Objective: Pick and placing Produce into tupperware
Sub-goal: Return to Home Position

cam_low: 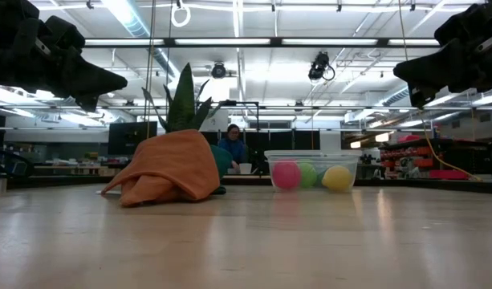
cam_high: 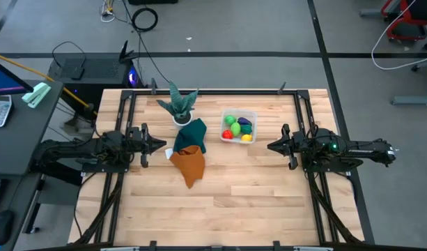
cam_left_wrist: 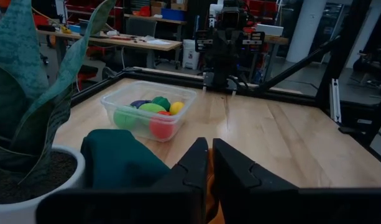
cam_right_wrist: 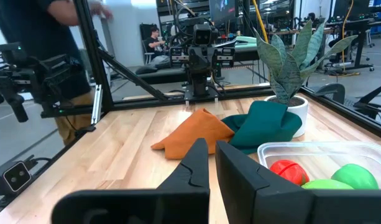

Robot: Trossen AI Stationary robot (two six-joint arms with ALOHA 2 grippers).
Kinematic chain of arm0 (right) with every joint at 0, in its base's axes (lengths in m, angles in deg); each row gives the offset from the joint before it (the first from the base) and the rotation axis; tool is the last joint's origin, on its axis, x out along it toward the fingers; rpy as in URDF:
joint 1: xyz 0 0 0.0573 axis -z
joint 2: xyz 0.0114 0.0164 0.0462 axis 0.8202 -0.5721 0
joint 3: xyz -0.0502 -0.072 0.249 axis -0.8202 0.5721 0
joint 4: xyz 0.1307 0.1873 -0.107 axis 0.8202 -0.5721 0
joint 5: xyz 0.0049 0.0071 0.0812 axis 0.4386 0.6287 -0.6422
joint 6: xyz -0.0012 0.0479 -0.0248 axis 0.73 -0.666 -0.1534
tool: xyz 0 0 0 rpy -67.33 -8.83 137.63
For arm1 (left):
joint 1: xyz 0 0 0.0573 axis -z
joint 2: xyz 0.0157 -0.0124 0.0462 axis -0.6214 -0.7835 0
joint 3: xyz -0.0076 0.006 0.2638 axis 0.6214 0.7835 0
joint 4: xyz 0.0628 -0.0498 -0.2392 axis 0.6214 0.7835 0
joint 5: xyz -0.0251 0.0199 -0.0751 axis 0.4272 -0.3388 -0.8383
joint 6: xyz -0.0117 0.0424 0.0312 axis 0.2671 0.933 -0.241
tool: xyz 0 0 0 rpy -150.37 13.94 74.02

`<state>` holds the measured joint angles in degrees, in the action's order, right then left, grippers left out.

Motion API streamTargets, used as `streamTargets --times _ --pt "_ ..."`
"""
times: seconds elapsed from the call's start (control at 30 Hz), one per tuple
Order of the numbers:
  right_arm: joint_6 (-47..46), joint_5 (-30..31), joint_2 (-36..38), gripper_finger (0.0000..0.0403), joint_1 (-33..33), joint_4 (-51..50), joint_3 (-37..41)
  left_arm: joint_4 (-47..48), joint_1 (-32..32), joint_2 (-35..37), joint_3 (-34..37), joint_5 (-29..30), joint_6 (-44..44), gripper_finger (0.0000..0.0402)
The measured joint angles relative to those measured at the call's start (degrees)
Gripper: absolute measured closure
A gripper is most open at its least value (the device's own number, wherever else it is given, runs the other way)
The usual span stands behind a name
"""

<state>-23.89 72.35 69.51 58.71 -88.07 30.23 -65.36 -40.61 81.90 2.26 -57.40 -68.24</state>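
The tupperware (cam_high: pixel 252 116), a clear squarish box, stands on the wooden table right of centre toward the far side. The produce (cam_high: pixel 237 129) lies inside it: light green, dark green, red, yellow and purple pieces, also seen through its wall (cam_low: pixel 310 175). My left gripper (cam_high: pixel 161 145) hovers shut above the table's left side, pointing level toward the right. My right gripper (cam_high: pixel 270 146) hovers shut at the right side, pointing level toward the left, a little nearer than the box. Neither holds anything. From the wrist views the tupperware (cam_left_wrist: pixel 178 94) (cam_right_wrist: pixel 314 149) lies ahead and to one side of each gripper.
A teal spiky plant in a white pot (cam_high: pixel 180 106) stands at the far centre. A teal cloth (cam_high: pixel 193 132) and an orange cloth (cam_high: pixel 189 162) lie heaped between the grippers, left of the box. Bare wood spreads across the near half. People show in the room beyond.
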Motion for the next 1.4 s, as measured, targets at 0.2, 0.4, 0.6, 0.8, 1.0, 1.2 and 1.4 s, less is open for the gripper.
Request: streamTargets --times 0.2,0.4,0.6,0.8,1.0,1.2,1.4 --pt "0.0 0.0 0.0 0.0403 0.0 0.0 0.0 0.0 0.0 0.0 0.0 0.0 0.0 0.0362" --pt "0.0 0.0 0.0 0.0403 0.0 0.0 0.0 0.0 0.0 0.0 0.0 0.0 0.0 0.0368" --pt "0.0 0.0 0.0 0.0403 0.0 0.0 0.0 0.0 0.0 0.0 0.0 0.0 0.0 0.0376" --pt "0.0 0.0 0.0 0.0403 0.0 0.0 0.0 0.0 0.0 0.0 0.0 0.0 0.0 0.0368" --pt "0.0 0.0 0.0 0.0403 0.0 0.0 0.0 0.0 0.0 0.0 0.0 0.0 0.0 0.0361" --pt "0.0 0.0 0.0 0.0403 0.0 0.0 0.0 0.0 0.0 0.0 0.0 0.0 0.0 0.0368" --pt "0.0 0.0 0.0 0.0403 0.0 0.0 0.0 0.0 0.0 0.0 0.0 0.0 0.0 0.0372"
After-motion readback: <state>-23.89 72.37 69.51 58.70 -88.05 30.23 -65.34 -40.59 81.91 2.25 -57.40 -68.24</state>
